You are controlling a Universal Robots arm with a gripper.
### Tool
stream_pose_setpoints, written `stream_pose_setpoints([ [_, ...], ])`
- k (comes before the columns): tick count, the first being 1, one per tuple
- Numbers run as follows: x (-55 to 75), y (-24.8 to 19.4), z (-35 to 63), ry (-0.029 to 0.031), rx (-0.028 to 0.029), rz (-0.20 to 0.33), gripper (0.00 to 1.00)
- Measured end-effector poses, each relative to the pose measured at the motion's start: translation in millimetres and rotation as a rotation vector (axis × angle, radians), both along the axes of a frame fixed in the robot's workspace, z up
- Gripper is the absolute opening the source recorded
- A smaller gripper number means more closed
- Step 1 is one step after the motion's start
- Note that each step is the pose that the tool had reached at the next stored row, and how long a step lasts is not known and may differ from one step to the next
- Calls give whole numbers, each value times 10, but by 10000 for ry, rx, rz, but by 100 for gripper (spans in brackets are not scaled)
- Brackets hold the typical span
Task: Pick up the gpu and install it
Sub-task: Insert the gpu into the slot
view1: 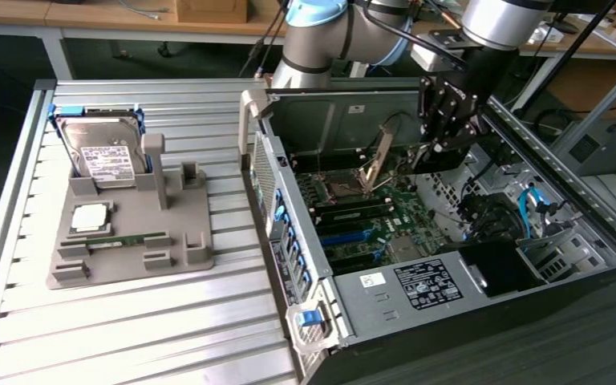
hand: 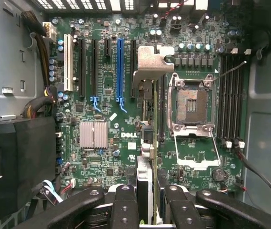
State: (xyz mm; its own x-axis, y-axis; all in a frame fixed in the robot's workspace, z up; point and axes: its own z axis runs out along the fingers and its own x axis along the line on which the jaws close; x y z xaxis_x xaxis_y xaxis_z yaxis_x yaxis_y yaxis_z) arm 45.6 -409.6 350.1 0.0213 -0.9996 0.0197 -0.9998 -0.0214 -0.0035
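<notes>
gripper (hand: 147,202) is partly closed, clamped on the gpu (hand: 147,171): one finger pad on each face of the card, card seen edge-on between them in the wrist view. gpu's silver end bracket (hand: 152,64) sits at the end furthest from the gripper. in the exterior view the gripper (view1: 428,156) is inside the open computer case (view1: 394,297), with the gpu (view1: 378,160) held on edge over the motherboard (view1: 367,233). from the wrist view the card lines up between the blue expansion slots (hand: 120,67) and the empty CPU socket (hand: 192,105), bracket overlapping the black slot beside the blue one. can't tell if the card edge touches the board or a slot; it doesn't look seated. outside the case, on the exterior view's left, a grey fixture tray (view1: 185,253) on the slatted table (view1: 126,337) holds the hard drive (view1: 105,152) standing upright, a memory stick (view1: 115,239) lying flat and a CPU chip (view1: 91,215)
</notes>
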Motion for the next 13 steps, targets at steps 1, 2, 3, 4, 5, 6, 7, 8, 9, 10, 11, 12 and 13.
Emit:
stream_pose_setpoints([
  [1,-1,-1,-3,0,0,0,27],
  [2,-2,-1,-6,0,-1,0,27],
  [3,-3,-2,-8,0,0,0,27],
  [4,-6,-3,-13,0,0,0,27],
  [5,-7,-3,-15,0,0,-1,27],
  [6,-8,-3,-17,0,0,-1,27],
  [7,-10,-4,-20,0,0,-1,27],
  [8,-11,-4,-22,0,0,0,27],
  [9,-12,-5,-24,0,0,0,27],
  [10,-13,-5,-26,0,0,-1,27],
  [11,-14,-5,-28,0,0,-1,27],
  [12,-15,-6,-31,0,1,0,27],
  [13,-16,-6,-33,0,1,-1,27],
])
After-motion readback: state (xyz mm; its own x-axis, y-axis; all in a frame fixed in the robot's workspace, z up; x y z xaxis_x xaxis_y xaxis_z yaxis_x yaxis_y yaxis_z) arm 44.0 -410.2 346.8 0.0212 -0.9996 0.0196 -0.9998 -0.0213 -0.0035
